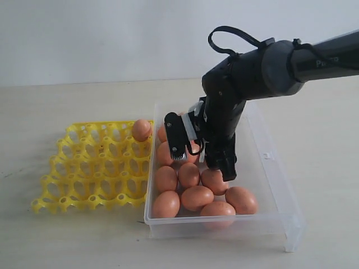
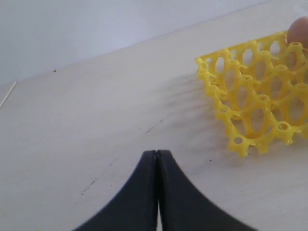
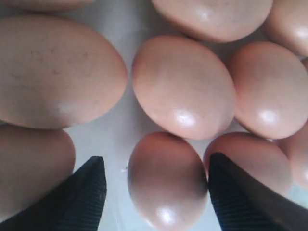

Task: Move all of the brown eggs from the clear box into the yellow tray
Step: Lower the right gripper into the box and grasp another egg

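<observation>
Brown eggs (image 1: pixel 196 197) lie clustered right under my right gripper (image 3: pixel 155 166). Its jaws stand spread wide, with one egg (image 3: pixel 166 185) between the two black fingers (image 3: pixel 82 197). I cannot tell whether either pad touches its shell. More eggs crowd around that one, touching each other, on the floor of the clear box (image 1: pixel 279 185), into which my right arm reaches from above. Just beside the box, on the side toward my left gripper (image 2: pixel 156 154), sits the yellow tray (image 1: pixel 90 165). It holds a single egg (image 1: pixel 141 129) in the corner cup next to the box. My left gripper hangs over bare table (image 2: pixel 96 125), jaws pressed together on nothing, with a corner of the tray near it.
</observation>
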`<state>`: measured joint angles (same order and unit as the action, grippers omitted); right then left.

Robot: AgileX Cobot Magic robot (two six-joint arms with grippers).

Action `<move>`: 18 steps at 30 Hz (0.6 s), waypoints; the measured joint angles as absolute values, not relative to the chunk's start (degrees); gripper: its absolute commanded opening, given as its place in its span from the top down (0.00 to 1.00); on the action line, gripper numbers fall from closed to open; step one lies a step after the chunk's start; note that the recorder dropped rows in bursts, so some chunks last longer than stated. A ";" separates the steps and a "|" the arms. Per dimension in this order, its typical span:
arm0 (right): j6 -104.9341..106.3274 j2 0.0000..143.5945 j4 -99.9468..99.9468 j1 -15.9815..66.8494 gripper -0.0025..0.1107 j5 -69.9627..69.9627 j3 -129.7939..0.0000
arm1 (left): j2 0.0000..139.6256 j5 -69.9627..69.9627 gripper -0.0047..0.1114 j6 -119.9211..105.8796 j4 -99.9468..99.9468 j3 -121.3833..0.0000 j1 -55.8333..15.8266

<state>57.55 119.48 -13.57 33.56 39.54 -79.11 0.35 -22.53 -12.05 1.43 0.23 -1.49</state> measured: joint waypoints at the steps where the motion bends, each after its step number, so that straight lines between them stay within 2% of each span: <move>1: 57.54 119.99 -13.88 33.56 0.52 39.16 -79.11 | 0.35 -22.53 0.96 -12.05 1.43 0.23 -1.49; 3: 57.65 120.75 -14.45 33.56 0.71 39.03 -79.11 | 0.35 -22.53 0.96 -12.05 1.43 0.23 -1.49; 5: 57.65 121.01 -14.70 33.56 0.93 39.03 -79.11 | 0.35 -22.53 0.96 -12.05 1.43 0.23 -1.49; 6: 57.53 121.01 -14.81 33.56 0.97 39.03 -79.11 | 0.35 -22.53 0.96 -12.05 1.43 0.23 -1.49; 14: 50.15 117.00 -14.81 33.56 0.98 39.60 -79.11 | 0.35 -22.53 0.96 -12.05 1.43 0.23 -1.49; 18: 44.62 112.15 -11.48 33.70 0.98 33.28 -79.11 | 0.35 -22.53 0.96 -12.05 1.43 0.23 -1.49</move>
